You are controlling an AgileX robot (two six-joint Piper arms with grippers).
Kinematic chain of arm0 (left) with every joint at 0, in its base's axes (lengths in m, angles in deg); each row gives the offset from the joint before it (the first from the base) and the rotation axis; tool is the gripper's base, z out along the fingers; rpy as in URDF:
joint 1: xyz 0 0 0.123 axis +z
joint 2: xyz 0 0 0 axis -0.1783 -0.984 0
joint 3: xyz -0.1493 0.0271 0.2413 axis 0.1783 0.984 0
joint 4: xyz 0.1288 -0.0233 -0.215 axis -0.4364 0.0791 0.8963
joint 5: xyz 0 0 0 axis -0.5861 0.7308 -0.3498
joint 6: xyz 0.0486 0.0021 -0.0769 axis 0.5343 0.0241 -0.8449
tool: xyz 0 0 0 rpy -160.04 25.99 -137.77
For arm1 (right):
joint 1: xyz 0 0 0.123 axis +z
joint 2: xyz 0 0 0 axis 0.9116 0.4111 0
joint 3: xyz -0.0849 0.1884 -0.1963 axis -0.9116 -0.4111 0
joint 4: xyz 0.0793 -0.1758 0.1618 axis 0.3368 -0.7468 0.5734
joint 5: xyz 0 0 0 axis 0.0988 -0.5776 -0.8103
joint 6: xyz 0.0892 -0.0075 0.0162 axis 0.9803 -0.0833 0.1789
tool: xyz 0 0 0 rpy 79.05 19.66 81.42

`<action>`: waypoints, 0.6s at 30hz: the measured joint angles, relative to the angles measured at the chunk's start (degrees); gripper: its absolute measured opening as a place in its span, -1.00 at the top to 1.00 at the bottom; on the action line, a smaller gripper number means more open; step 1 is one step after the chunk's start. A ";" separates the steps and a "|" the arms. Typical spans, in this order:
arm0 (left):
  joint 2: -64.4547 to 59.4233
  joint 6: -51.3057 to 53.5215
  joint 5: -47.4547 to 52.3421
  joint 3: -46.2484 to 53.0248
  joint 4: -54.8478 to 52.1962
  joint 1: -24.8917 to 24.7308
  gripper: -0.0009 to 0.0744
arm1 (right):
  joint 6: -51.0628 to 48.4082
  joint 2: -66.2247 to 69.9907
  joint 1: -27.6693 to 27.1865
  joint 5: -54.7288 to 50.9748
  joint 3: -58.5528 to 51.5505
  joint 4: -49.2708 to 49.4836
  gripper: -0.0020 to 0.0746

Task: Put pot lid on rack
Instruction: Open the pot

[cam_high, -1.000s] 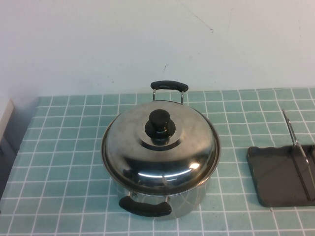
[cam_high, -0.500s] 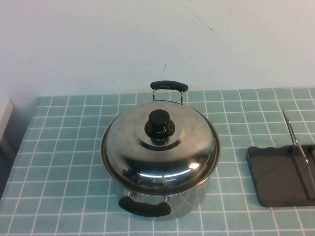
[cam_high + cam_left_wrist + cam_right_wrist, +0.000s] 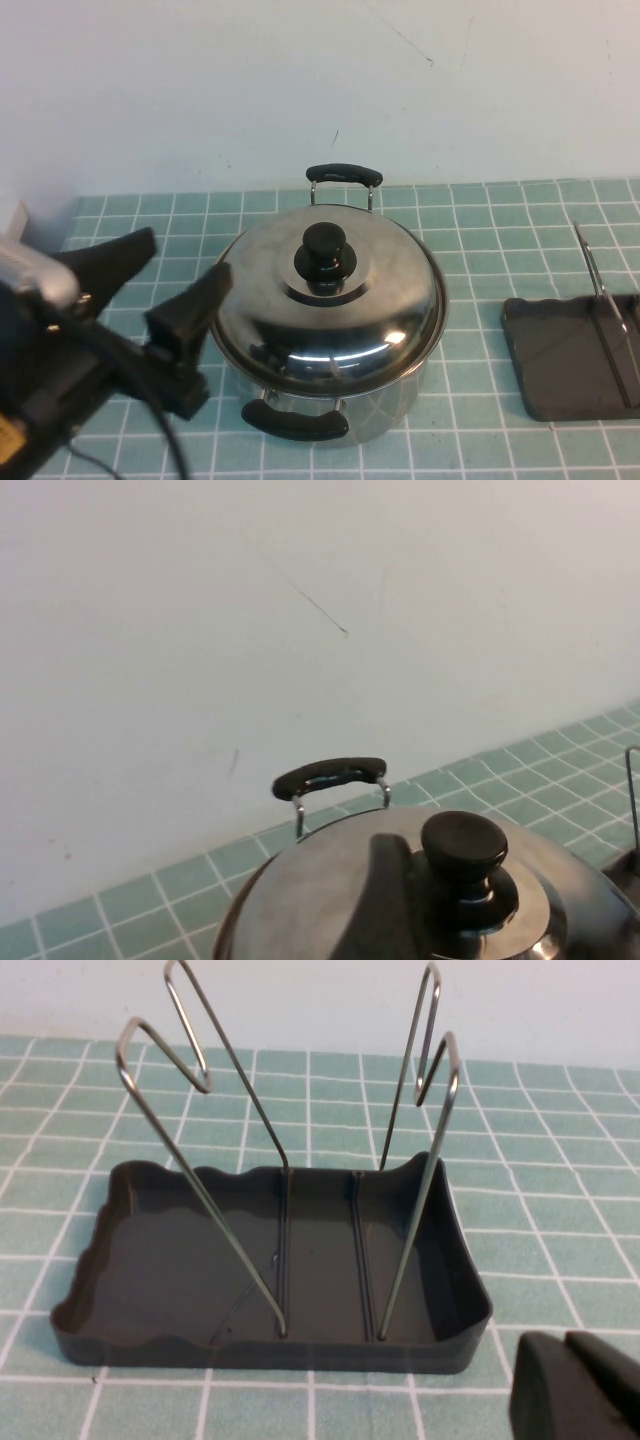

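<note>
Pot lid [image 3: 327, 300] sits on pot [image 3: 330, 415], tabletop middle. Left hand [image 3: 150, 285] spread wide beside lid; should aim at knob [image 3: 325, 252]. Right hand [image 3: 575, 1385] near rack [image 3: 280, 1260]; fingers, cannot tell.

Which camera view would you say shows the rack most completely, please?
The right wrist view: the whole rack shows there, tray and wire uprights alike. The high view cuts it off at the edge, right of the pot lid. The left wrist view catches only one wire.
</note>
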 joint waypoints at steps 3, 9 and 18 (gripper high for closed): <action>-9.70 1.30 -7.86 -1.09 0.15 -1.78 -0.41 | 0.00 0.00 0.00 0.00 0.00 0.00 0.95; -25.93 1.42 -17.11 -7.30 -0.87 -2.24 -0.42 | 0.00 0.00 0.00 0.00 0.00 0.00 0.95; -38.41 1.04 -24.50 -12.62 -1.95 -2.46 -0.43 | 0.00 0.00 0.00 0.00 0.00 0.00 0.95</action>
